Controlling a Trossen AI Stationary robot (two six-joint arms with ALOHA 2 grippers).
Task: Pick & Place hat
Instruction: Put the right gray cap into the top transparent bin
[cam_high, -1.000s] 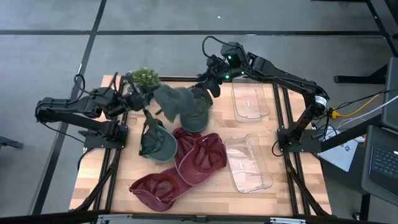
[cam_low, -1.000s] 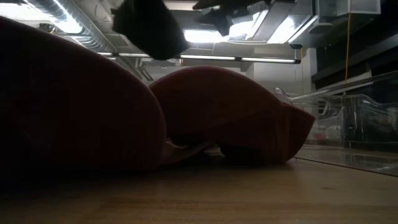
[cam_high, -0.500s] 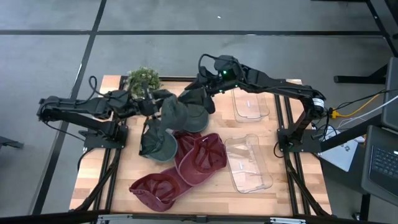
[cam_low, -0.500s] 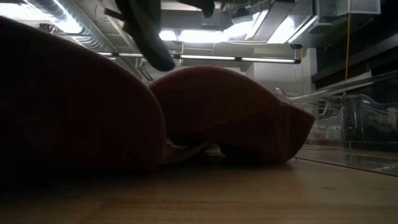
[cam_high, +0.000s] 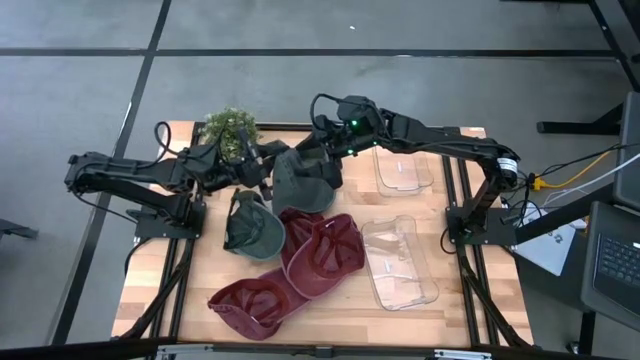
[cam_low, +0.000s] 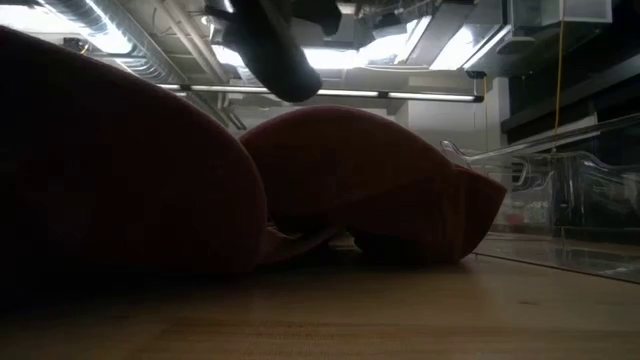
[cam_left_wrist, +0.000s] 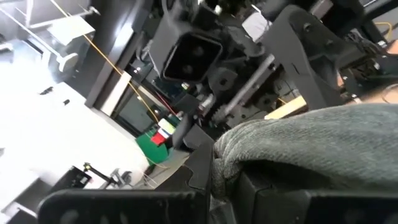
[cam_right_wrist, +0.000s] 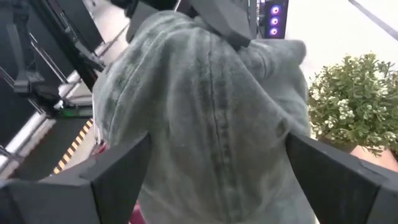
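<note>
A grey-green hat (cam_high: 300, 180) hangs in the air over the table's far middle, between my two grippers; it shows as a dark shape in the low view (cam_low: 275, 50). My left gripper (cam_high: 262, 168) comes from the table's left and is shut on the hat (cam_left_wrist: 298, 149). My right gripper (cam_high: 322, 152) comes from the far right. It is open, its fingers wide apart on either side of the hat's crown (cam_right_wrist: 211, 124). A second green hat (cam_high: 250, 228) lies on the table below. My left gripper holds the hat by a bunched edge (cam_left_wrist: 233, 155), pinched between its two fingers, coming about level from the table's left. The hat hangs clear of the table. My right gripper's fingers (cam_right_wrist: 118, 171) flank the crown; I cannot tell whether they touch it.
Two dark red hats (cam_high: 322, 255) (cam_high: 255, 305) lie overlapping on the near half of the table. Two clear plastic containers (cam_high: 403, 165) (cam_high: 398, 262) stand on the right. A small green plant (cam_high: 230, 125) stands at the far left, close behind my left gripper.
My left gripper has gone toward the table's right, and my right gripper toward the table's left, so they stand closer together. The grey-green hat between them has bunched up narrower and stays clear of the table.
</note>
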